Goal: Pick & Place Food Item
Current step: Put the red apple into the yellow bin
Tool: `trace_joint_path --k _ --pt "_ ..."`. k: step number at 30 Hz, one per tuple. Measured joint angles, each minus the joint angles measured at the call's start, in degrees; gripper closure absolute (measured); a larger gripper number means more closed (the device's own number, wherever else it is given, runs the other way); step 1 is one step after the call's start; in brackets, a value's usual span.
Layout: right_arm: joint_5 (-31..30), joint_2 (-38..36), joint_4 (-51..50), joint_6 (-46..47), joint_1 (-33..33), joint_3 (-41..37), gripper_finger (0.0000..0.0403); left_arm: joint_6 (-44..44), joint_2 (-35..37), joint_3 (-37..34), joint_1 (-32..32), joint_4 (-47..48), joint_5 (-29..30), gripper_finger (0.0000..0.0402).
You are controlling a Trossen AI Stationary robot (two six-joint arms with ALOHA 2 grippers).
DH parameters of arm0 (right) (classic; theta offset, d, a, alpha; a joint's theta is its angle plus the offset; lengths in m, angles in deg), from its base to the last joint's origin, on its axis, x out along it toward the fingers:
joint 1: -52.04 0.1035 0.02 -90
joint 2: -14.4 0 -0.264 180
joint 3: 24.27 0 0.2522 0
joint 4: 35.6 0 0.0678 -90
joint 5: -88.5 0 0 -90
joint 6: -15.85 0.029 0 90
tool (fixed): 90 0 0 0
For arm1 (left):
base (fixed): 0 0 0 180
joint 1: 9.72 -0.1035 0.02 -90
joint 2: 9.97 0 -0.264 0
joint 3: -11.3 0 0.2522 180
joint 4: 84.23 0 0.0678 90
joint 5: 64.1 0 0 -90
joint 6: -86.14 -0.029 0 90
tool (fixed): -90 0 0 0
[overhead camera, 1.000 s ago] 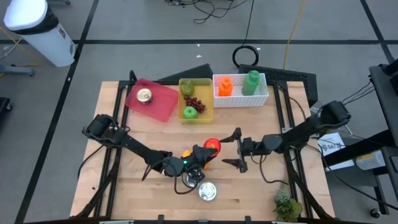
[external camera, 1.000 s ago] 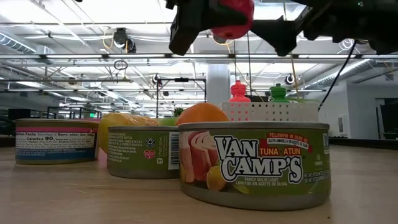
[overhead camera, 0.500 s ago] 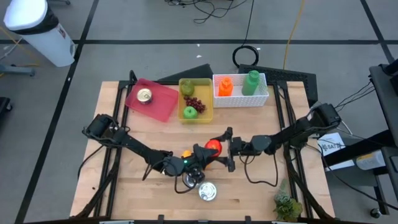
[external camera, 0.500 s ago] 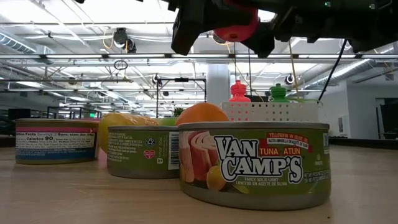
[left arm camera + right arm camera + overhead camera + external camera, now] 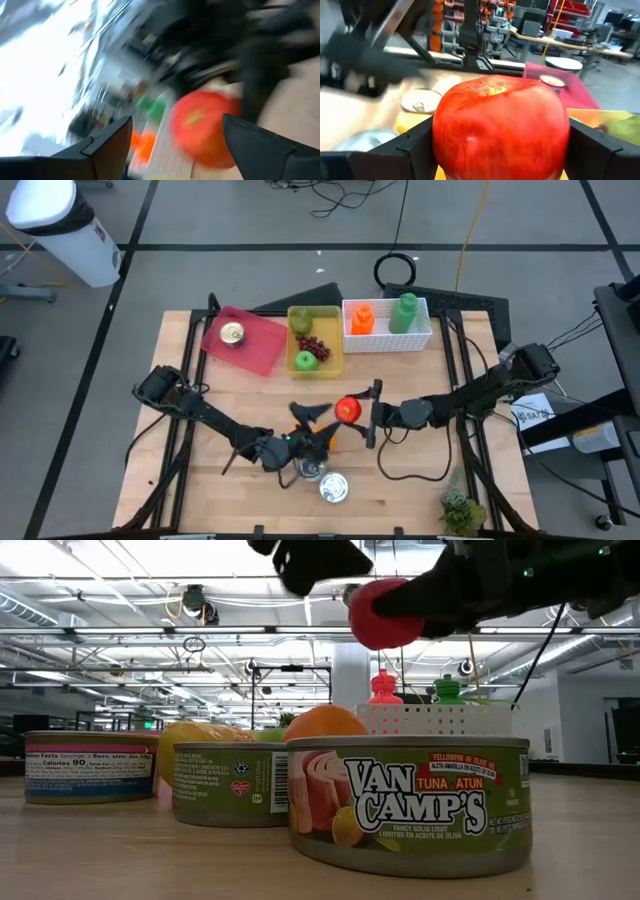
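The right gripper (image 5: 362, 412) has its two fingers closed around one red apple (image 5: 347, 409), held up in the air over the middle of the wooden table (image 5: 400, 490). The left gripper (image 5: 308, 423) is just beside it, fingers spread wide and holding nothing. Three tuna cans (image 5: 408, 802) stand on the table, with one orange (image 5: 324, 723) behind them

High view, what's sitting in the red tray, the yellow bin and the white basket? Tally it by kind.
Can: 1
Green fruits: 2
Grape bunch: 1
Bottles: 2
Total: 6
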Motion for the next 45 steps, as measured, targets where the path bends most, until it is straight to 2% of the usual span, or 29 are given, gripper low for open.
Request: trace_joint_path --k 3,5,7,10,12,13,14,16,18,20,21,25,27,30,32,40,45 --pt "-4.10 -1.00 -3.00 -3.86 0.77 0.00 0.0095 4.34 0.78 0.02 0.02 -5.24 8.24 0.0087" --pt "-6.85 -0.96 -3.10 -6.75 1.24 0.00 0.0095 8.57 2.03 0.02 -0.66 -5.62 9.18 0.0094" --pt "-7.98 -1.03 -2.67 -9.14 1.49 0.00 0.0095 16.90 3.41 0.08 -1.93 -4.58 8.32 0.0102" --pt "-8.55 -1.03 -2.89 -10.60 1.50 0.00 0.0095 27.91 5.90 2.51 -4.38 6.44 9.73 0.0115" --pt "-10.78 -1.00 -2.93 -11.88 1.50 0.00 0.0095 35.62 7.77 6.96 -5.38 22.36 10.75 0.0123" --pt "-11.97 -1.02 -3.10 -12.75 1.49 0.00 0.0095 41.50 8.48 10.08 -5.62 32.18 8.88 0.0126" --pt "-13.03 -1.03 -3.35 -13.72 1.44 0.00 0.0095 49.05 9.08 13.43 -5.86 41.86 4.10 0.0129" --pt "-13.97 -1.03 -3.66 -15.32 1.45 0.00 0.0095 64.42 9.36 20.51 -7.60 57.56 -11.30 0.0135" --pt "-13.92 -1.03 -3.46 -15.97 1.39 0.00 0.0095 72.90 9.35 25.12 -10.44 65.27 -25.21 0.0140" --pt "-13.90 -1.03 -2.99 -16.98 1.39 0.00 0.0095 74.93 9.43 26.02 -13.12 66.46 -32.91 0.0146" --pt "-13.96 -1.03 -2.57 -17.59 1.39 0.00 0.0095 75.83 9.43 25.88 -14.25 66.61 -34.57 0.0150" --pt "-13.92 -1.03 -0.38 -19.53 1.06 0.02 0.0095 80.44 8.09 25.65 -17.29 68.19 -36.56 0.0160" --pt "-13.78 -1.02 -0.53 -19.49 0.58 0.02 0.0095 82.35 7.70 25.63 -18.73 69.37 -39.36 0.0159" --pt "-13.79 -1.00 -0.81 -19.18 -0.09 0.04 0.0095 83.69 6.96 25.60 -20.58 68.49 -45.12 0.0141" --pt "-13.70 -1.00 -1.38 -18.52 -0.41 0.04 0.0095 83.20 6.93 25.62 -20.98 68.95 -46.89 0.0121" --pt "-13.34 -1.00 -1.60 -16.08 -2.48 0.07 0.0095 81.23 6.23 25.62 -19.99 69.08 -47.27 0.0039" --pt "-11.15 -1.00 -1.43 -14.23 -3.39 0.07 0.0095 81.29 5.95 25.66 -19.97 71.12 -41.87 0.0024"
